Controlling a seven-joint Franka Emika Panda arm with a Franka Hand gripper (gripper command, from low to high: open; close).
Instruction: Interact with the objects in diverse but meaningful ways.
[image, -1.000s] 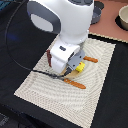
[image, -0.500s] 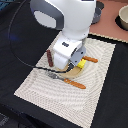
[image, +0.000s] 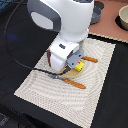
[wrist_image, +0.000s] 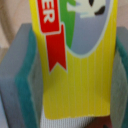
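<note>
In the wrist view a yellow rectangular packet (wrist_image: 80, 85) with a red label (wrist_image: 52, 37) stands between my gripper's grey, teal-edged finger pads (wrist_image: 17, 75), which press on both of its sides. The exterior view shows my gripper (image: 74, 64) low over the striped placemat (image: 45, 92), with the yellow packet (image: 78, 65) peeking out at its tip. An orange handle (image: 90, 59) sticks out beside the gripper; what it belongs to is hidden by the arm. A brown sausage-like piece (image: 49, 56) shows just behind the gripper body.
A utensil with an orange handle (image: 76, 84) lies on the placemat toward the front. A pale bowl (image: 122, 18) and a dark container (image: 96, 14) sit on a pinkish board at the back right. A black cable (image: 15, 55) loops along the exterior view's left.
The arm has shifted only slightly over the placemat. The yellow packet has stayed at the fingertips throughout.
</note>
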